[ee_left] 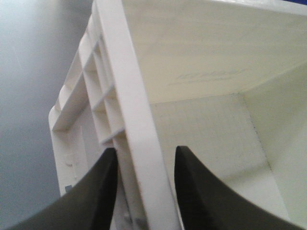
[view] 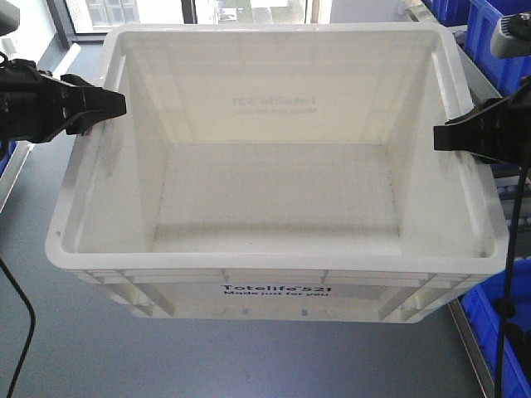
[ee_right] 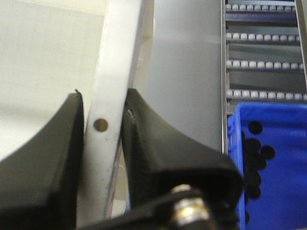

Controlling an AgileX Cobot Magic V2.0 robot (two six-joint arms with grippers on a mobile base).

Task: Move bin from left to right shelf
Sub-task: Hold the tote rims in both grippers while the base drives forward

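Observation:
The bin [view: 274,259], a big white tote with black "Totelife 521" print on its near side, hangs empty above the grey floor between my two arms. My left gripper [view: 116,104] grips its left rim; in the left wrist view the black jaws of the left gripper [ee_left: 144,153] straddle the ribbed rim of the bin [ee_left: 129,96], one outside, one inside. My right gripper [view: 440,137] holds the right rim. In the right wrist view the right gripper [ee_right: 103,100] is clamped tight on the white wall of the bin [ee_right: 112,57].
Blue plastic bins [view: 498,33] stand on the shelving at the right, another [view: 498,332] lower down. A roller-track shelf [ee_right: 264,48] and a blue bin of dark round parts [ee_right: 273,163] lie just right of the right gripper. Grey floor [view: 50,332] is below.

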